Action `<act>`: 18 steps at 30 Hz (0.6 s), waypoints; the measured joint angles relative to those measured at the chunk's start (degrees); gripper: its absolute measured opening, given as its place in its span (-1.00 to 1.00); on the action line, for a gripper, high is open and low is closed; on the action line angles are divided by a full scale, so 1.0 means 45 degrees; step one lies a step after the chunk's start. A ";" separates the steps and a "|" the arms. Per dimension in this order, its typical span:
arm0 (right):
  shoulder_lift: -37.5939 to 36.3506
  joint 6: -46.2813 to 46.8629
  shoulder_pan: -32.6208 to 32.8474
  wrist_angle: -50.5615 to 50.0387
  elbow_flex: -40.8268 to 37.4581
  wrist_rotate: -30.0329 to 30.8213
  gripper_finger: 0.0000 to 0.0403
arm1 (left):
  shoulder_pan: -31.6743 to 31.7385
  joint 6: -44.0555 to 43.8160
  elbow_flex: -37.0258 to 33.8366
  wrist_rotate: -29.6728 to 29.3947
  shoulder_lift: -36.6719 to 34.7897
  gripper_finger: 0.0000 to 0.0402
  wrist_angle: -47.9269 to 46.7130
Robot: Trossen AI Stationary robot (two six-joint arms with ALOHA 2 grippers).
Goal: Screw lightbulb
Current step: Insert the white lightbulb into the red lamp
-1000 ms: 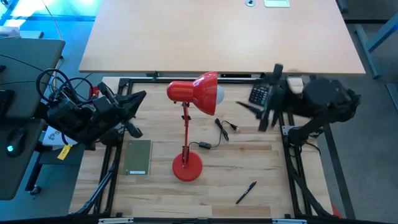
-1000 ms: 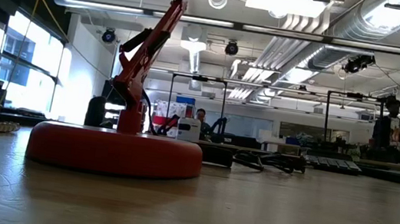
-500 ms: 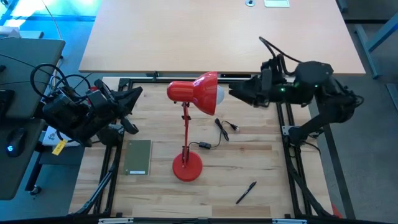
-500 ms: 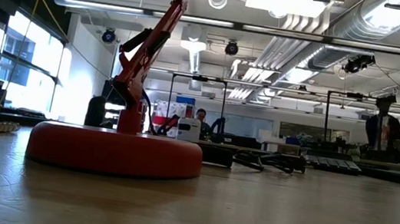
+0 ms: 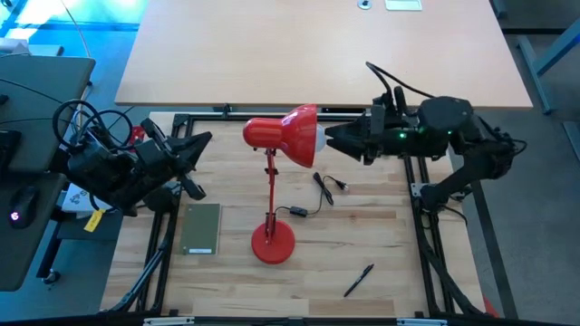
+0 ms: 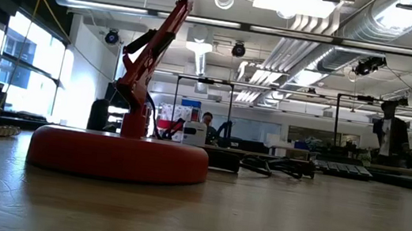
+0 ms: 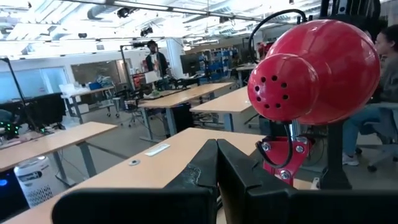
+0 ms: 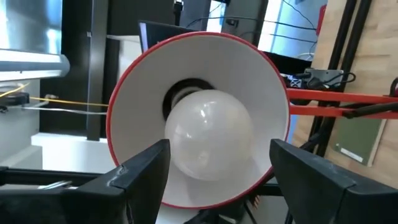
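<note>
The red desk lamp stands mid-table on its round base; its shade opens toward the table's right. The white lightbulb sits in the socket inside the shade and peeks out in the high view. My right gripper is open and level just right of the shade's mouth; in its wrist view its fingers stand on either side of the bulb, apart from it. My left gripper is shut at the table's left, touching nothing.
A grey-green notebook lies left of the lamp base. The lamp's black cord with its switch lies right of the stem. A black pen lies near the front right. People show in the room beyond the table.
My right gripper has rolled about its own length, staying about level, and has gone left toward the lamp shade's mouth, its fingers now facing the bulb.
</note>
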 joint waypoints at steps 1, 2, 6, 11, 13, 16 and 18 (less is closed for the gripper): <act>0.0003 0.0071 0.0002 0.0000 0.0000 -0.0002 0.33 | -0.0003 -0.0099 0.0000 0.0003 0.0006 -1.00 -0.0014; 0.0008 0.0149 0.0012 -0.0005 0.0000 -0.0010 0.33 | -0.0003 -0.0150 0.0000 0.0005 0.0014 -1.00 -0.0030; 0.0167 0.0199 0.0029 0.0063 0.0000 -0.0055 0.33 | 0.0013 -0.0134 0.0000 0.0059 0.0081 -1.00 -0.0110; 0.0328 0.0345 0.0001 0.0221 0.0000 -0.0160 0.33 | 0.0354 0.0486 0.0000 0.0159 0.0316 -1.00 -0.0246; 0.0328 0.0416 -0.0058 0.0228 0.0000 -0.0176 0.33 | 0.0530 0.0624 0.0000 0.0165 0.0382 -1.00 -0.0245; 0.0322 0.0386 -0.0126 0.0335 0.0000 0.0135 0.33 | 0.0735 0.0726 0.0000 0.0170 0.0456 -1.00 -0.0245; 0.0320 0.0276 -0.0127 0.0685 0.0000 0.0126 0.33 | 0.0858 0.0745 0.0000 0.0189 0.0466 -1.00 -0.0319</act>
